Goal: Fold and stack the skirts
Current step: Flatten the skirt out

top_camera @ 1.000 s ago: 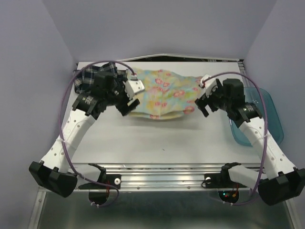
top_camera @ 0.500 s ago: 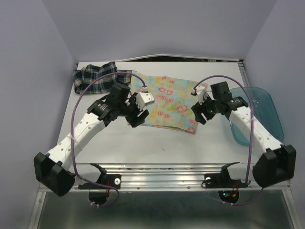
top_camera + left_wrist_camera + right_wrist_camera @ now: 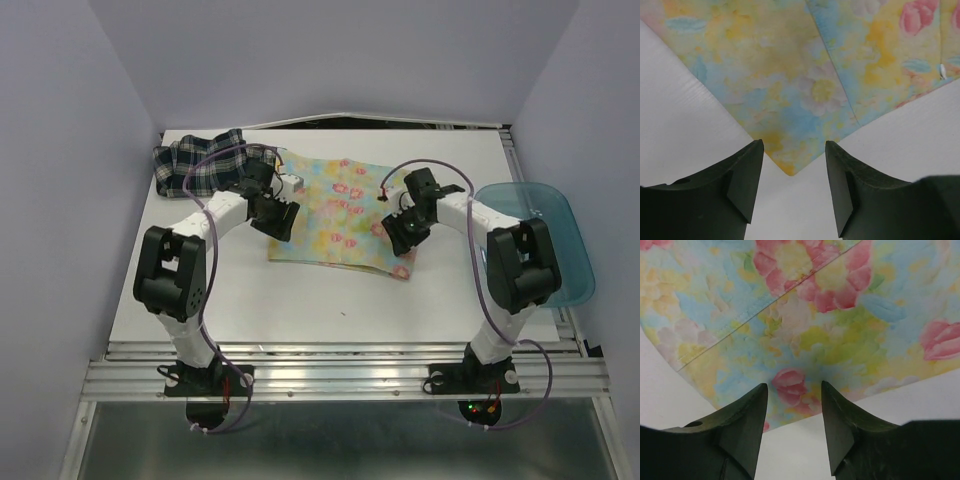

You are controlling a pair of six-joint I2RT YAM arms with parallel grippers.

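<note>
Looking down from overhead on a pastel yellow-blue cloth skirt with pink flower print (image 3: 345, 215), lying spread flat on the far half of the white worktop (image 3: 300, 300), about midway between its left and right edges. Finding a dark navy-green plaid cloth skirt with white lines (image 3: 195, 162) lying bunched in the far left corner, just beside the flowered one. Finding a translucent teal plastic bin (image 3: 560, 250) sitting at the right edge.

Hovering low by the flowered skirt's left edge with the left gripper (image 3: 275, 218), and by its right edge, toward the near right corner, with the right gripper (image 3: 400, 235). Not showing, from overhead, how either is standing.

Getting that from the wrist views instead. Peering past the left gripper's dark fingers (image 3: 747, 175), standing apart and grasping nothing, framing a pointed corner of the skirt against bare worktop. Peering past the right one's fingers (image 3: 747, 425), likewise parted and released, flanking a pink flower at the hem.

Picking out only up close a stitched seam (image 3: 740, 320) running diagonally, and a small white speck (image 3: 941, 71) at the cloth's edge, too small for reading. Showing the plaid skirt and the bin in the overhead view only.
</note>
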